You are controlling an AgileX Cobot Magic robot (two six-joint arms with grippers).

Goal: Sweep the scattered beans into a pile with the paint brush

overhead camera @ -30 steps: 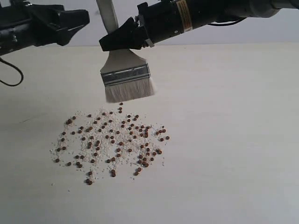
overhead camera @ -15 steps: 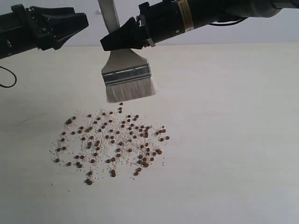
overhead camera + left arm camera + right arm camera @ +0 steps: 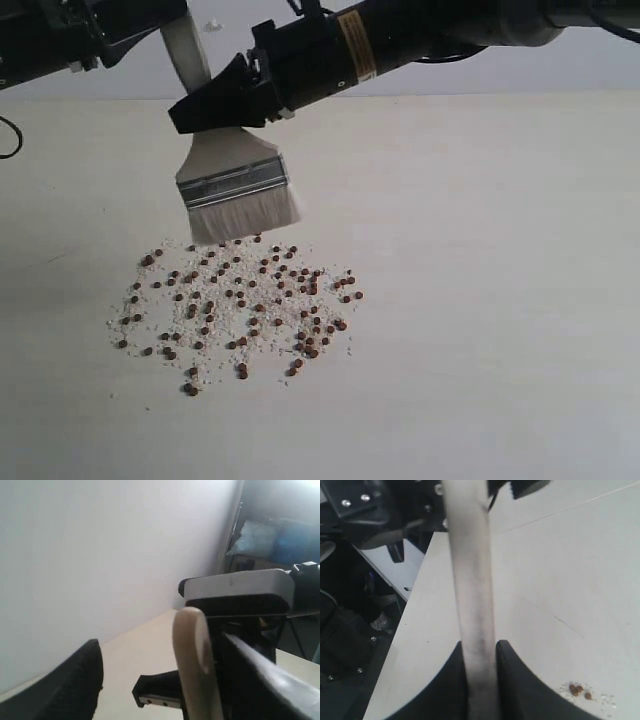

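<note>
The beans [image 3: 240, 305] lie scattered in a loose patch on the pale table [image 3: 480, 250], mixed with off-white crumbs; no denser pile shows. The paint brush [image 3: 235, 180] hangs tilted, with its white bristles [image 3: 245, 218] in the air above the table. My right gripper [image 3: 207, 108] is shut on the handle just above the ferrule, as the right wrist view confirms: right gripper [image 3: 480, 647], a few beans [image 3: 577, 690]. My left gripper [image 3: 150, 25] stands open at the top left. The handle's end [image 3: 192, 650] lies between its wide jaws, close against one finger [image 3: 250, 675].
The table runs bare to the right and front of the bean patch. A pale wall [image 3: 560, 60] stands behind the table's far edge. A dark cable [image 3: 8, 140] loops at the far left edge.
My right gripper carried the brush left and down, so the bristles, still in the air, now overlap the beans' far edge in view. The brush tilted, its handle end coming between the left jaws. The left gripper shifted up in view.
</note>
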